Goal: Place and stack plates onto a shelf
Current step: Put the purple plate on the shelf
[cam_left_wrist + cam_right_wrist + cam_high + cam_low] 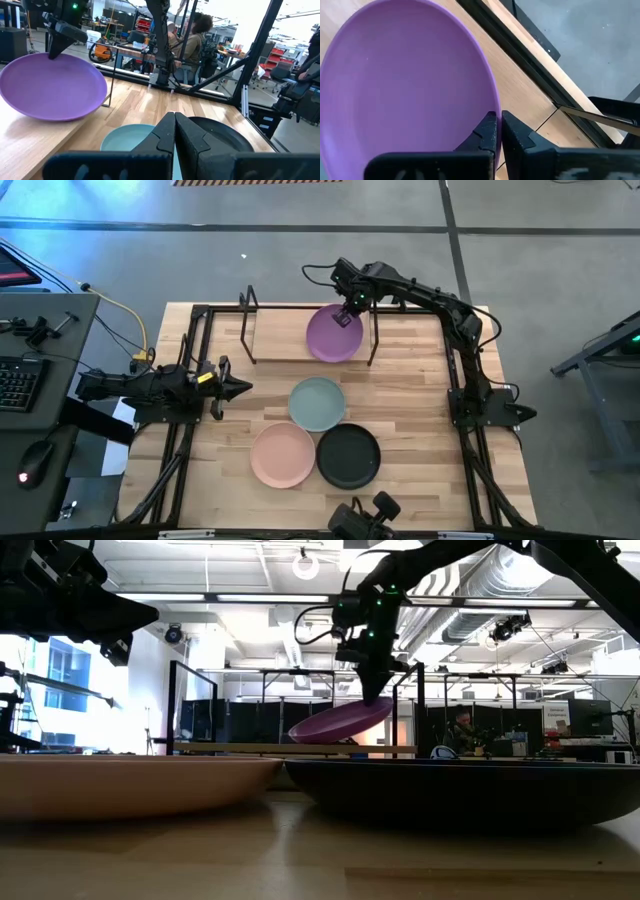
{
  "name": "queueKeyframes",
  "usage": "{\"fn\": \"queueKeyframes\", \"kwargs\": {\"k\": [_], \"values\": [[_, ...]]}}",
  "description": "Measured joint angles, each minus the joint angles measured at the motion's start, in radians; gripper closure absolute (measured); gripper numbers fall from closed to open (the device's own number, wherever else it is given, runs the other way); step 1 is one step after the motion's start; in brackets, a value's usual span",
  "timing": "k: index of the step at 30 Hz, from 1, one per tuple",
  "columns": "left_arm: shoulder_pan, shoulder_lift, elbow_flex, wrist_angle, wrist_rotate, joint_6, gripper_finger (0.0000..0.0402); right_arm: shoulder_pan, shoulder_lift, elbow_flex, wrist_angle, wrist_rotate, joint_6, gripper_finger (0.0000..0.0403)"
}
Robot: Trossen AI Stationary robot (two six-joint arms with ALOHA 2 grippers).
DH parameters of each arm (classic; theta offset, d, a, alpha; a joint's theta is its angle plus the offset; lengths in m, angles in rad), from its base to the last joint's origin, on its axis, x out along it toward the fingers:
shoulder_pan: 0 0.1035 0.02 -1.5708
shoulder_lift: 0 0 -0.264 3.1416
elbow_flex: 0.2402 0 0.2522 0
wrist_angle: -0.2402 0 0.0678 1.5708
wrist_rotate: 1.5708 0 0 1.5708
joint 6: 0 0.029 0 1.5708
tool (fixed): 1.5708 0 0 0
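- Black plate (348,457) and pink plate (283,455) wait nearest on the worktop (420,410), unstacked.
- Right gripper (346,311) pinches the purple plate (333,335) by its rim, tilted, to lower it onto the shelf (275,335).
- Left gripper (237,388), closed and empty, waits at left.

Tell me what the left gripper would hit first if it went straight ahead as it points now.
Likely the blue-green plate: the shut left gripper points across the table at it. It may pass just above; height is unclear.

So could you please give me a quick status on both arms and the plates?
Right gripper shut on purple plate, tilted over the shelf. Left gripper shut, waiting at table's left. Blue-green plate, pink plate, black plate on the table. Nothing blocking.
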Motion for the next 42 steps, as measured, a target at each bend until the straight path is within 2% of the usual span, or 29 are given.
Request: {"fn": "queueKeyframes", "kwargs": {"k": [4, 10, 14, 17, 22, 26, 29, 31, 34, 35, 39, 42], "values": [[0.000, 0.000, 0.000, 0.000, 0.000, 0.000, 0.0401, 0.000, 0.000, 0.000, -0.006, -0.003, -0.002, 0.0375], [0.000, 0.000, 0.000, 0.000, 0.000, 0.000, 0.0401, 0.001, -0.001, 0.000, -0.036, 0.025, -0.037, 0.0294], [0.000, 0.000, 0.000, 0.000, 0.000, 0.000, 0.0401, 0.001, -0.001, 0.058, -0.075, 0.025, -0.062, 0.0254], [0.000, 0.000, 0.000, 0.000, 0.000, 0.000, 0.0401, 0.005, -0.004, 0.142, -0.100, 0.007, -0.046, 0.0240], [0.000, 0.000, 0.000, 0.000, 0.000, 0.000, 0.0401, 0.062, -0.007, 0.228, -0.019, -0.106, 0.025, 0.0238], [0.000, 0.000, 0.000, 0.000, 0.000, 0.000, 0.0401, 0.164, 0.005, 0.228, 0.101, -0.120, 0.076, 0.0238], [0.000, 0.000, 0.000, 0.000, 0.000, 0.000, 0.0401, 0.249, 0.048, 0.228, 0.175, -0.116, 0.080, 0.0260], [0.000, 0.000, 0.000, 0.000, 0.000, 0.000, 0.0401, 0.295, 0.091, 0.229, 0.211, -0.119, 0.090, 0.0298], [0.000, 0.000, 0.000, 0.000, 0.000, 0.000, 0.0401, 0.317, 0.165, 0.260, 0.220, -0.120, 0.096, 0.0378], [0.000, 0.000, 0.000, 0.000, 0.000, 0.000, 0.0401, 0.317, 0.192, 0.271, 0.221, -0.115, 0.101, 0.0389], [0.000, 0.000, 0.000, 0.000, 0.000, 0.000, 0.0401, 0.308, 0.285, 0.309, 0.222, -0.038, 0.150, 0.0379], [0.000, 0.000, 0.000, 0.000, 0.000, 0.000, 0.0401, 0.302, 0.317, 0.321, 0.238, 0.021, 0.160, 0.0396]]}}
